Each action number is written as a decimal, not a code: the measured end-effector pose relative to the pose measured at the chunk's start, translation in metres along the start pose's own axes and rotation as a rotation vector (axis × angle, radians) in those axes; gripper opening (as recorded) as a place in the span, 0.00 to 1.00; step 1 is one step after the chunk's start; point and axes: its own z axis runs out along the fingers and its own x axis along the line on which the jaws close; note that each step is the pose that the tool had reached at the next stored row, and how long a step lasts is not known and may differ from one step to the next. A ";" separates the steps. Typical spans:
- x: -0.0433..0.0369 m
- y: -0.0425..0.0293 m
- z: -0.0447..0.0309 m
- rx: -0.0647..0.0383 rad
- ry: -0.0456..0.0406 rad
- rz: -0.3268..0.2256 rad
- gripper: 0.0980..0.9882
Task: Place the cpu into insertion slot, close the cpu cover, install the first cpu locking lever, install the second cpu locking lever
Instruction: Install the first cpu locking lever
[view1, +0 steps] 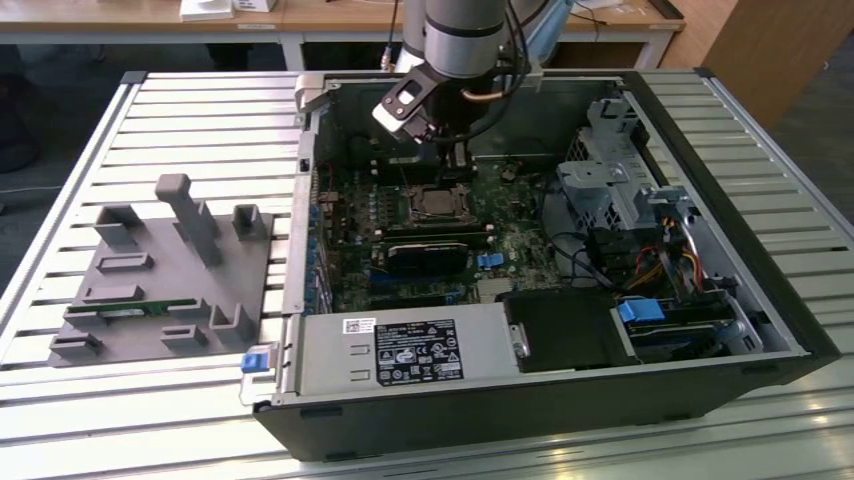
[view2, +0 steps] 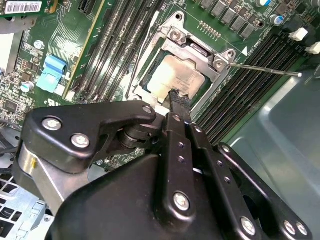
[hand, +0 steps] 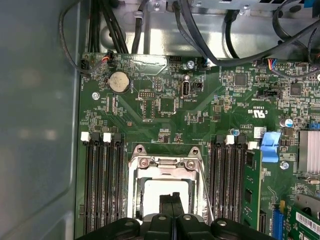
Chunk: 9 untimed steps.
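Cpu (view2: 175, 75) sits in the insertion slot (view2: 144, 86) on the green board, w/ the cpu cover (hand: 167, 161) lying down around it and the dull silver top showing thru the window. Gripper (view2: 177, 96) hangs over the cpu's edge, fingers pressed together w/ nothing between them. Touching the chip or just above it: can't tell.

Second wrist view gives the closest look. A thin lever rod (view2: 265, 70) sticks out from the cover's corner across the memory slots (view2: 120, 45), apart from the gripper. First wrist view looks straight down and adds the board beyond the socket: coin cell (hand: 119, 81), blue clip (hand: 269, 147), black cables (hand: 102, 25) by the case wall. Exterior view takes in the whole open case (view1: 534, 410) on a slatted table (view1: 200, 100). The arm reaches in from above, and the power supply box (view1: 400, 350) is at the near edge. A grey fixture (view1: 160, 270) sits well apart on the exterior view's left.

Hidden: in both wrist views the gripper body covers one side of the socket. In the exterior view, cover vs chip is hard to tell.
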 end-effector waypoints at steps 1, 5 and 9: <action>0.0000 -0.0003 0.0001 0.000 0.0000 0.000 0.01; 0.0001 -0.0030 0.0002 0.000 0.0002 0.000 0.01; 0.0002 -0.0077 0.0002 -0.001 0.0001 0.000 0.01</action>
